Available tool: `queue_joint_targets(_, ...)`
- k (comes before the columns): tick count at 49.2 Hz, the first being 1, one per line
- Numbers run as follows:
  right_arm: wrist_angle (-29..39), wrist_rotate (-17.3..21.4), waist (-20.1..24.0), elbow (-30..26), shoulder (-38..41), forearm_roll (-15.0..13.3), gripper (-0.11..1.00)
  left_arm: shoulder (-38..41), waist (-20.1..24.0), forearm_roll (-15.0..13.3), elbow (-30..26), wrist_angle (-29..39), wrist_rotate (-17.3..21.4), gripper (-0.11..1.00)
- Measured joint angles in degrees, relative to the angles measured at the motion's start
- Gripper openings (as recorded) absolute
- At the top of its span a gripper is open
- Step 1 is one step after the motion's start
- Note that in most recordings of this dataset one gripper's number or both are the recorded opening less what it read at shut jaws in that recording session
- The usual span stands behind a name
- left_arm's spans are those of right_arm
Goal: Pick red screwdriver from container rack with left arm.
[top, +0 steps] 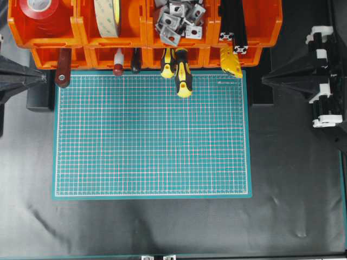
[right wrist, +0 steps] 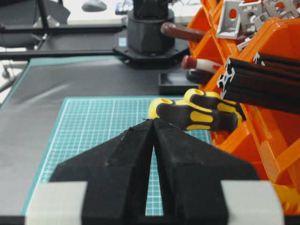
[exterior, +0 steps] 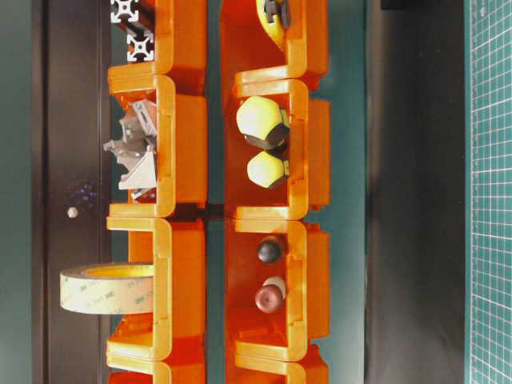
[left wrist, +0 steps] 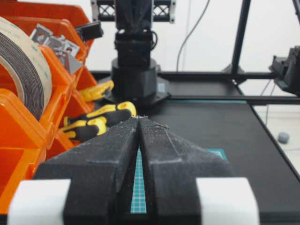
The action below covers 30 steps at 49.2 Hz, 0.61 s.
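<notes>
Your left pincer sits with its jaws pressed together, holding nothing, parked at the left edge of the worktop, close beside the rack. Your right pincer is likewise closed and empty at the right edge. At the far side, the red screwdriver pokes handle-first from a lower bin of the container rack, left of the yellow-and-black screwdrivers, over the green mat.
</notes>
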Motion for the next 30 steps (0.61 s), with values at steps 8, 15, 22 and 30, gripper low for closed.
queue_joint_targets(8,-1.41,0.97,0.0,-0.09,0.0,0.26,-0.01,1.49,0.0,2.2,-2.99,6.33,-1.23,0.0)
queue_joint_targets(15,-2.9,2.46,0.0,0.0,0.0,1.05,-0.01,2.29,0.0,2.46,-7.73,13.8,-1.14,0.0)
queue_joint_targets(22,-2.99,3.43,0.0,0.0,0.0,1.05,-0.01,3.78,-1.41,2.9,-15.03,25.4,0.18,0.0)
queue_joint_targets(30,-2.9,4.75,0.0,0.0,0.0,1.14,-0.01,7.12,-3.96,3.6,-23.99,39.2,5.36,0.0)
